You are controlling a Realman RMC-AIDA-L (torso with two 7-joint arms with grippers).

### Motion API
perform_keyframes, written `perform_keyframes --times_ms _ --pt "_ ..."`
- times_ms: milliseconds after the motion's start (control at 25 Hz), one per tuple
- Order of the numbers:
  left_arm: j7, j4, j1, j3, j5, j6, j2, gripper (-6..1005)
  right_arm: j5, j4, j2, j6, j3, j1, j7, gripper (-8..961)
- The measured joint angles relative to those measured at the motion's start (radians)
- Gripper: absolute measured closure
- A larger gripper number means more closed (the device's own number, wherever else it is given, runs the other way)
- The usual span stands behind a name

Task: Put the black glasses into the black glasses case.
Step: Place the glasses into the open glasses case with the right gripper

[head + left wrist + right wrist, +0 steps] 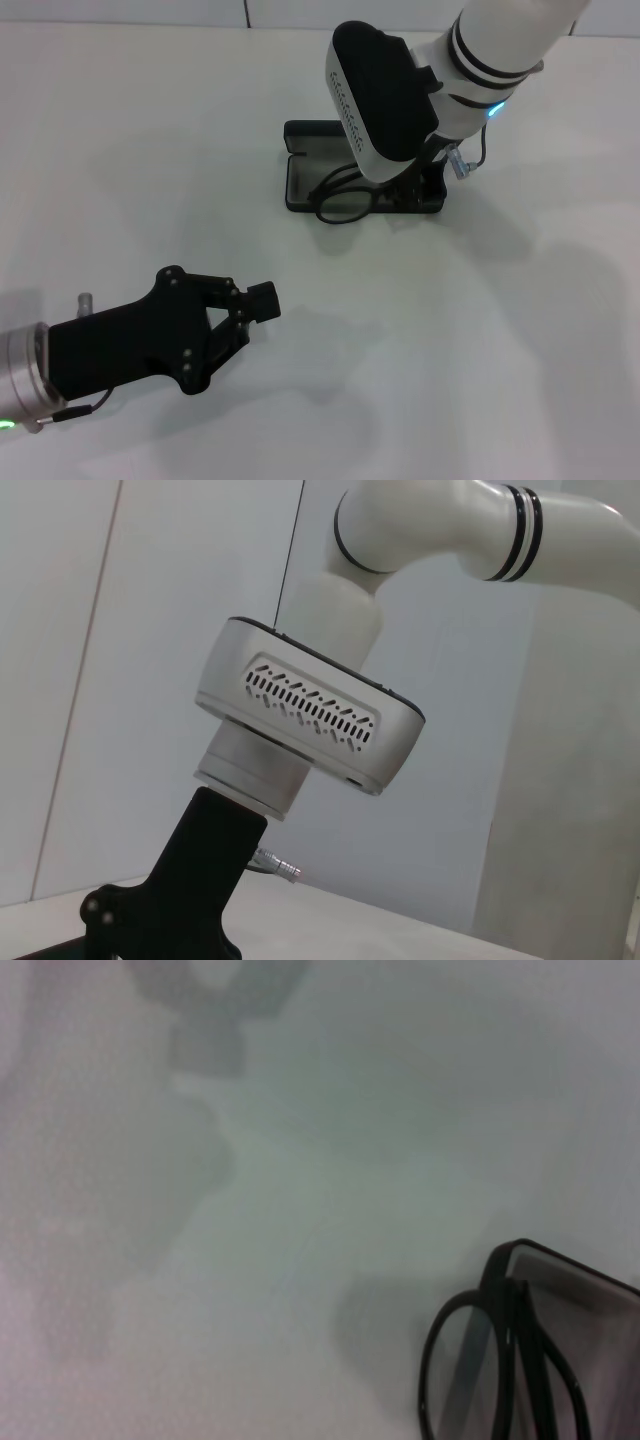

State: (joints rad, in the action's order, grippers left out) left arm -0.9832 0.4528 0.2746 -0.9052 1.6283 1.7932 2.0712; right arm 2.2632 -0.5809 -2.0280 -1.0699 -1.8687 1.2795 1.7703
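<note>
The glasses (345, 200) are seen at about one o'clock on the bench (130, 150), lying half in the open case (300, 178) with one lens overhanging its near edge. The right hand (420, 185) is held over them, its grip hidden. The frame should be eased fully inside before release. The left hand (255, 303), pressed together, is parked at seven o'clock.

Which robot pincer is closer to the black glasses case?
The right. The right pincer is directly over the open black glasses case, by the black glasses. The left pincer sits well away, toward the robot.
</note>
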Motion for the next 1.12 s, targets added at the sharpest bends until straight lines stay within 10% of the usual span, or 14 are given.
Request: perform_keyframes --times_ms 1120 --pt "0.009 -0.002 0.0 0.001 -0.001 0.0 0.004 944 -0.015 -0.015 0.0 0.028 -0.05 -0.011 -0.002 899"
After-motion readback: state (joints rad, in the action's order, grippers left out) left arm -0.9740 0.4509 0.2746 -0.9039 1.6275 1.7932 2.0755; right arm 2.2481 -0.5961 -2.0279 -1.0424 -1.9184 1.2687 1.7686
